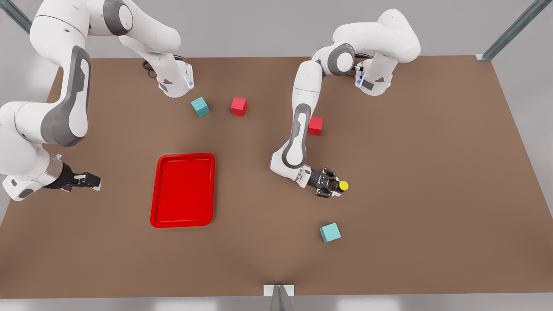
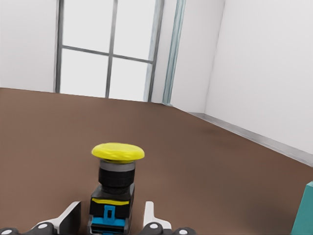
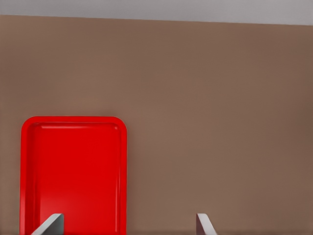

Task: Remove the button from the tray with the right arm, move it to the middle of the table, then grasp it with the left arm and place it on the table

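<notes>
On the table, the tray lies just ahead of the right gripper, whose fingers are spread with nothing between them. The left gripper stands open around the button's body, yellow cap jutting beyond the fingertips.

Bright, even light falls on the bench; shadows beneath the cubes are faint and soft. Pale windows glow in the left wrist view. No glare.
</notes>
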You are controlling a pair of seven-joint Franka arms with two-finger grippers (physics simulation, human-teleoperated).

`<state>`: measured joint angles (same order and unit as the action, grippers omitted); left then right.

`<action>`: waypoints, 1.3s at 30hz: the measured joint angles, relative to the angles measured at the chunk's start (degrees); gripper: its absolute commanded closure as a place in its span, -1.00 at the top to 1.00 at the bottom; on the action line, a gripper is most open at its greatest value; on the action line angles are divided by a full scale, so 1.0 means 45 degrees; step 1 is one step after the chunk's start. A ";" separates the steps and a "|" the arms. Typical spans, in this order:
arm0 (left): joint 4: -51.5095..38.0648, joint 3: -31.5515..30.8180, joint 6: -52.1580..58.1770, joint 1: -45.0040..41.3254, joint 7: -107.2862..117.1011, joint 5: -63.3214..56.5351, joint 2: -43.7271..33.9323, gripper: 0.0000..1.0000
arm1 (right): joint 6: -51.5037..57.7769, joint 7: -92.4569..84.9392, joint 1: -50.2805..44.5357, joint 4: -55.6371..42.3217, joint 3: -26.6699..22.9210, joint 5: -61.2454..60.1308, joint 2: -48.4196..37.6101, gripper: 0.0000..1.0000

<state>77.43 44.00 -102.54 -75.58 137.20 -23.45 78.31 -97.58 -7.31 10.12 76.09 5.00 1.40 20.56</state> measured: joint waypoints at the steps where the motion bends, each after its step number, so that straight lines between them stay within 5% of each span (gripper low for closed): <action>1: 0.0000 0.0000 -0.0003 -0.0008 0.0002 -0.0002 -0.0006 1.00 | 0.0011 0.0010 -0.0001 -0.0004 0.0000 -0.0001 -0.0013 1.00; 13: 0.0039 -0.1075 0.1000 -0.1329 -0.0229 0.0352 -0.2240 1.00 | 0.0020 0.0097 -0.0001 0.0010 0.0000 0.0004 0.0007 1.00; 17: 0.0062 -0.1150 0.1795 -0.0021 -0.1163 0.1779 -0.8124 1.00 | 0.0000 0.0115 0.0002 0.0011 0.0000 0.0009 0.0020 1.00; 24: -0.0004 -0.1071 0.3028 0.3474 -0.5411 0.4062 -1.3425 1.00 | -0.0006 0.0141 -0.0001 0.0011 0.0000 0.0007 0.0111 1.00; 30: -0.0087 -0.1024 0.3302 0.3980 -1.2346 0.4977 -1.4038 1.00 | -0.0017 0.0161 -0.0003 0.0014 0.0000 -0.0032 0.0238 1.00; 39: 0.0369 -0.1049 0.3519 0.9295 -2.0278 0.6953 -1.4502 1.00 | -0.0042 0.0208 -0.0012 -0.0005 0.0000 -0.0068 0.0401 1.00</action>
<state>79.09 39.28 -86.70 -33.75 45.95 7.84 13.05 -97.77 -6.37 10.06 76.07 5.00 1.09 22.36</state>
